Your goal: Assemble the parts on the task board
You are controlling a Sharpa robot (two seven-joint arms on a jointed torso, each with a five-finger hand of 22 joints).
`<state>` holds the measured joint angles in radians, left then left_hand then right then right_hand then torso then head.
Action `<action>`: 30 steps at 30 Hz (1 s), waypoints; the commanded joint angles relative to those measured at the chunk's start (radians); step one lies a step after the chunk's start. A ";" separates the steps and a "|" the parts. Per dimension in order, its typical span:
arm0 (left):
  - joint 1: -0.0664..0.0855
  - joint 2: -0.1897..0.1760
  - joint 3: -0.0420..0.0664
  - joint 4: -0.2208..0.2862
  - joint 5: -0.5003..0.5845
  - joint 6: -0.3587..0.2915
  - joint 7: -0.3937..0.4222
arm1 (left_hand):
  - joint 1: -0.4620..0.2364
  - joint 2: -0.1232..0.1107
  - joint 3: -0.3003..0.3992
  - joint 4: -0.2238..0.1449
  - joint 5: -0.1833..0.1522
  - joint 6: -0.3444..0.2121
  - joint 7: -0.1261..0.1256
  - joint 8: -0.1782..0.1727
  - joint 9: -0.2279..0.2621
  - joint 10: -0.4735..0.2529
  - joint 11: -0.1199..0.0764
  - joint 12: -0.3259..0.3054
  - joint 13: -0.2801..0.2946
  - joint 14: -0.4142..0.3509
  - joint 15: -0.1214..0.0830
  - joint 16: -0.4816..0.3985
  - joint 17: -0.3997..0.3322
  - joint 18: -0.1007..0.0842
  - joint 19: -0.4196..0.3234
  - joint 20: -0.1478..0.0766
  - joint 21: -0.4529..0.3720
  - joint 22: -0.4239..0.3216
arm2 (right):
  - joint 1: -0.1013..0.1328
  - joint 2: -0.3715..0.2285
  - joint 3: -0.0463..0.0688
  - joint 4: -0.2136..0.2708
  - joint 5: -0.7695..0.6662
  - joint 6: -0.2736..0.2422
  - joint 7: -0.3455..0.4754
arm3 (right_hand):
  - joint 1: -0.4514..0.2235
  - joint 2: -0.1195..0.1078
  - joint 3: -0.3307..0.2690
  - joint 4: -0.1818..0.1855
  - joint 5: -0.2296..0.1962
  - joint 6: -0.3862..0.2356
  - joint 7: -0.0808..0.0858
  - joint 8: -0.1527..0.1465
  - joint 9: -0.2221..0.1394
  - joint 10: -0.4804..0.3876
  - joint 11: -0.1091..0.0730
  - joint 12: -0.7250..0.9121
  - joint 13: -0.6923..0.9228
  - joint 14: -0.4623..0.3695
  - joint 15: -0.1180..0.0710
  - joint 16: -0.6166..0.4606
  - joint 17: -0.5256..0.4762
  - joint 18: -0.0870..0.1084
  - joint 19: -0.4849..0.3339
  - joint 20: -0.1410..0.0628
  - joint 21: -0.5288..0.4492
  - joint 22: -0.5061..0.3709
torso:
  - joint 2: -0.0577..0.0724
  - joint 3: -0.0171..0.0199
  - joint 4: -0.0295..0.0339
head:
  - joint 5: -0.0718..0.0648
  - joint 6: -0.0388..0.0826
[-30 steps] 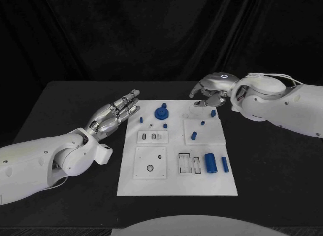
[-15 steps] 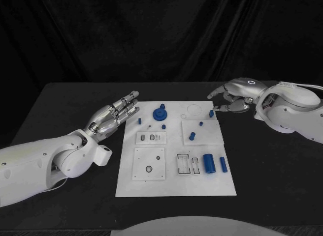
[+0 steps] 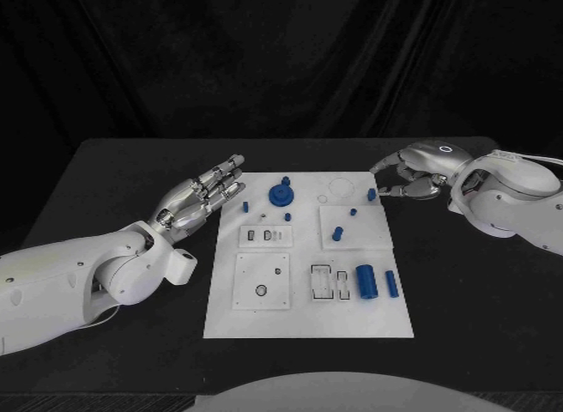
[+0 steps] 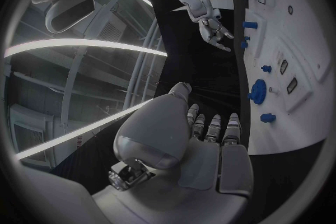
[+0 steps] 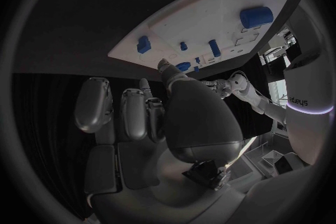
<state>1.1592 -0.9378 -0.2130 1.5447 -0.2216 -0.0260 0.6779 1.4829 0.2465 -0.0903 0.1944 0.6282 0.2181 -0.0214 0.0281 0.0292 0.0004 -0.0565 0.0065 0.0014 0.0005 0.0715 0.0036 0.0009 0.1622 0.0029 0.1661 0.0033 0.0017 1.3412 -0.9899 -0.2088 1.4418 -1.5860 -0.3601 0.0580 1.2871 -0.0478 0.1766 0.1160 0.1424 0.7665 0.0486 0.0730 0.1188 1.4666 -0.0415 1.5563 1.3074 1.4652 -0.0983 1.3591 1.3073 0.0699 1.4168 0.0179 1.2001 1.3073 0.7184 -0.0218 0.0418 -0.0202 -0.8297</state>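
The white task board (image 3: 309, 318) lies in the middle of the black table. On it are a round blue gear-like part (image 3: 281, 196), several small blue pegs such as one (image 3: 337, 233) on a raised square, and a thick blue cylinder (image 3: 366, 281) with a thin one (image 3: 392, 284) beside it. My right hand (image 3: 407, 176) hovers just off the board's far right corner, its fingers bent down loosely and holding nothing. A small blue peg (image 3: 372, 195) stands on the board right beside its fingertips. My left hand (image 3: 202, 193) is held flat with fingers stretched out along the board's left edge, empty.
The board (image 4: 308, 39) has pale rectangular inserts with slots and holes, one (image 3: 262, 281) near its front left. Bare black table (image 3: 121, 189) lies around the board on all sides. A dark curtain hangs behind the table.
My right hand has drawn back to the right, from above the board's far right corner to just off its edge. The small blue peg stays on the board. My left hand has not moved.
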 commanded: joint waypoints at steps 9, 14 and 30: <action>-0.002 0.003 0.001 0.000 -0.003 0.013 0.041 | 0.001 0.004 0.006 -0.002 0.006 -0.001 0.007 0.002 0.001 0.000 0.006 -0.006 -0.001 0.000 0.007 -0.004 -0.001 0.006 -0.002 0.008 -0.003 -0.001 | -0.017 0.026 0.001 -0.041 -0.005 -0.031 -0.005 | 0.009 -0.006 -0.005 0.006 -0.010 0.015 0.015 0.012 0.001 0.082 0.010 -0.005 0.230 0.067 0.005 -0.007 0.066 0.014 -0.001 -0.001 -0.008 0.073 | 0.000 -0.0008 0.0000 | -0.003 -0.004; -0.003 0.003 0.001 0.000 -0.003 0.014 0.041 | 0.001 0.004 0.006 -0.002 0.006 -0.001 0.007 0.002 0.001 0.000 0.006 -0.006 -0.001 0.000 0.007 -0.004 -0.001 0.006 -0.002 0.008 -0.003 -0.001 | -0.025 0.037 0.001 -0.053 -0.005 -0.029 -0.008 | 0.012 -0.006 -0.009 0.010 -0.012 0.035 0.021 0.024 0.007 0.082 0.014 -0.005 0.230 0.067 0.009 -0.009 0.063 0.014 -0.001 0.003 -0.012 0.073 | 0.000 -0.0006 -0.0001 | -0.002 -0.005; -0.004 0.005 0.001 -0.004 -0.003 0.017 0.039 | 0.000 0.004 0.009 -0.004 0.007 -0.002 0.007 0.002 0.001 0.000 0.007 -0.006 -0.001 0.000 0.007 -0.004 -0.001 0.006 -0.002 0.008 -0.003 -0.001 | -0.038 0.069 0.001 -0.096 -0.005 -0.030 -0.022 | 0.015 -0.009 -0.021 0.022 -0.018 0.085 0.031 0.062 0.036 0.082 0.024 -0.005 0.229 0.067 0.016 -0.014 0.053 0.015 0.000 0.010 -0.022 0.073 | -0.002 -0.0012 0.0009 | -0.002 -0.006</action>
<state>1.1571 -0.9351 -0.2130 1.5405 -0.2217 -0.0231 0.6780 1.4829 0.2465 -0.0862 0.1903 0.6282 0.2181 -0.0214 0.0281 0.0292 0.0002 -0.0567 0.0065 0.0009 0.0004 0.0715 0.0036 0.0017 0.1623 0.0028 0.1661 0.0033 0.0018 1.3061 -0.9219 -0.2087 1.3477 -1.5860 -0.3736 0.0558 1.2923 -0.0528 0.1572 0.1353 0.1299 0.8450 0.0804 0.1279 0.1540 1.4667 -0.0265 1.5564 1.3074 1.4651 -0.0910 1.3503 1.3073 0.0700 1.4168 0.0180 1.1810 1.3079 0.7166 -0.0228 0.0425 -0.0216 -0.8354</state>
